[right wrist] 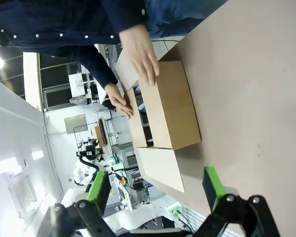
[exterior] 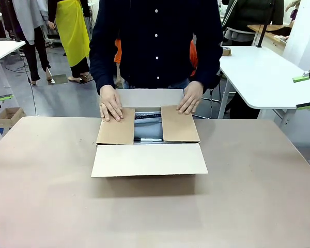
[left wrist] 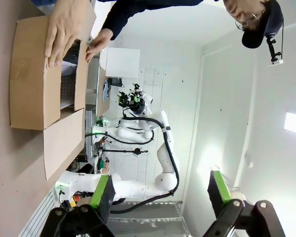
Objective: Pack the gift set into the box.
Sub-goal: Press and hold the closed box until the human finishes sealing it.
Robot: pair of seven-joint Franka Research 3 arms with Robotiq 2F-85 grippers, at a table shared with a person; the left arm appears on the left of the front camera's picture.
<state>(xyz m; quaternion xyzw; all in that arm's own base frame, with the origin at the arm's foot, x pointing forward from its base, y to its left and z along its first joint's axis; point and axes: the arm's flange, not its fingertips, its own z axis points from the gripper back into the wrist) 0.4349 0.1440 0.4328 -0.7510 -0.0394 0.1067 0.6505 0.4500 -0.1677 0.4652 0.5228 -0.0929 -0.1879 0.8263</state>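
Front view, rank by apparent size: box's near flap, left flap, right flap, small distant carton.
1. near flap
2. left flap and right flap: alike, not ranked
3. small distant carton: smallest, but it's farther from the camera

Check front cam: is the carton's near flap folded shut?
No, the carton's near flap juts outward, open; only the two side flaps are folded in.

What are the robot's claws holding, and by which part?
Nothing: the left gripper and right gripper are open and empty. The person's hands press the side flaps of the cardboard box.
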